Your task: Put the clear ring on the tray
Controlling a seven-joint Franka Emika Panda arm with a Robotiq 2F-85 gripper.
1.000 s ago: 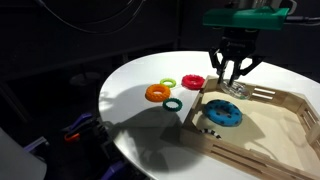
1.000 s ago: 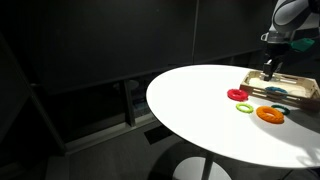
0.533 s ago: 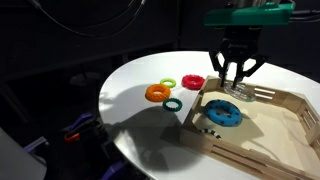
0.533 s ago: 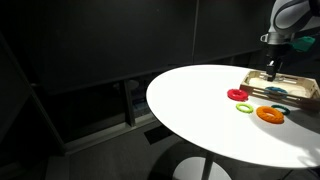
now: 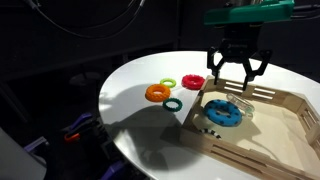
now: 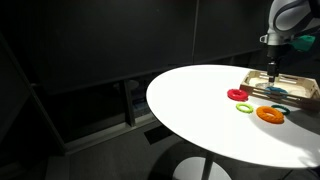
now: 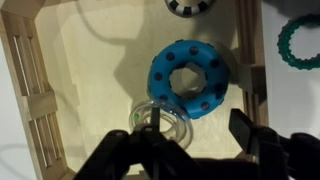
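Observation:
In the wrist view the clear ring [image 7: 160,122] is tilted in the light wooden tray [image 7: 30,90], touching the blue ring [image 7: 190,80]. My gripper [image 7: 198,131] hangs just above, its jaws spread apart and open. One finger [image 7: 152,128] overlaps the clear ring in this view; the other finger [image 7: 244,130] is well clear of it. In both exterior views the gripper [image 5: 237,72] [image 6: 270,68] hovers over the tray [image 5: 262,151] [image 6: 300,90]. Nothing is held between the fingers.
On the round white table [image 5: 130,115] beside the tray lie a red ring [image 5: 193,82], an orange ring [image 5: 158,93], a pale green ring [image 5: 168,81] and a dark teal ring [image 5: 173,104]. A black-and-white piece [image 7: 192,6] rests at the tray's edge.
The jaws were shut on the clear ring and have now spread open. The ring has been let go and is in the tray.

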